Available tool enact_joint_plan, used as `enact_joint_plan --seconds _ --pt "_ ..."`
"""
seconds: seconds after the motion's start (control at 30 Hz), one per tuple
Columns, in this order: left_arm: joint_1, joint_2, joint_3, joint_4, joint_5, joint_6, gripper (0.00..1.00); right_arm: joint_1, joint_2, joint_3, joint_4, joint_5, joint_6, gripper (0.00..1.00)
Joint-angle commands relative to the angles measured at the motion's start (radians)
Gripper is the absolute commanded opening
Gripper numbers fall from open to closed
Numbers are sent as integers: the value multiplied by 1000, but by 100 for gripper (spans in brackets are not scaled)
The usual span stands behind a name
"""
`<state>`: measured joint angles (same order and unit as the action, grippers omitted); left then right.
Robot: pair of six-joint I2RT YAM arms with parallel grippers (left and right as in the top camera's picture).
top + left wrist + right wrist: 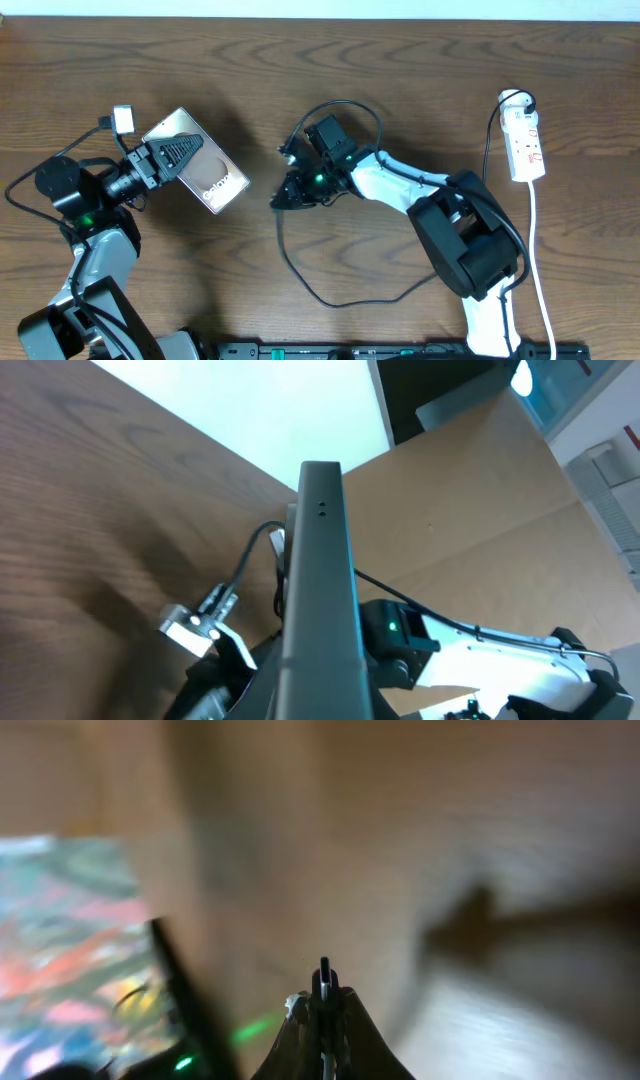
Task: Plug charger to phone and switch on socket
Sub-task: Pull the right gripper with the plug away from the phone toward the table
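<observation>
The phone point(205, 170) is held tilted off the table at the left, screen up, with white lettering on its face. My left gripper point(172, 155) is shut on its upper-left end. In the left wrist view the phone's grey edge point(322, 590) rises up the middle. My right gripper point(283, 192) is shut on the charger's plug tip point(324, 982), which sticks out between the fingers, a short way right of the phone. The black charger cable point(330, 295) loops over the table below. The white socket point(524, 143) lies at the far right, with red switch marks.
The socket's white cord point(540, 270) runs down the right side of the table. A small white camera is fixed by the left gripper. Cardboard panels point(480, 510) stand beyond the table in the left wrist view.
</observation>
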<state>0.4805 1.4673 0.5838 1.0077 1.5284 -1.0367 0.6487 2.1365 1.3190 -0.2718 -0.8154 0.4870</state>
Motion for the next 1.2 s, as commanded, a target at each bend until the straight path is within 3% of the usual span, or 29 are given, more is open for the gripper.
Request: enact_joint_plan --seconds 0.0,0.17,0.33,0.5,0.8,1.17 --pt "-4 -1 10 12 33 -16 7 -40 -9 14 -47 185 -25 1" --pt "-4 -1 10 12 34 2 7 -79 -42 60 -187 362 -37 1" --pt "-4 -1 10 12 34 32 7 -83 -57 151 -416 752 -39 2" --pt "-4 -1 10 12 34 56 7 -83 -56 143 -475 914 0 2" --pt "-4 -1 10 12 31 60 8 -79 -55 61 -344 969 74 2" --pt "-4 -1 10 11 32 60 8 -78 -53 -93 -40 1065 74 2"
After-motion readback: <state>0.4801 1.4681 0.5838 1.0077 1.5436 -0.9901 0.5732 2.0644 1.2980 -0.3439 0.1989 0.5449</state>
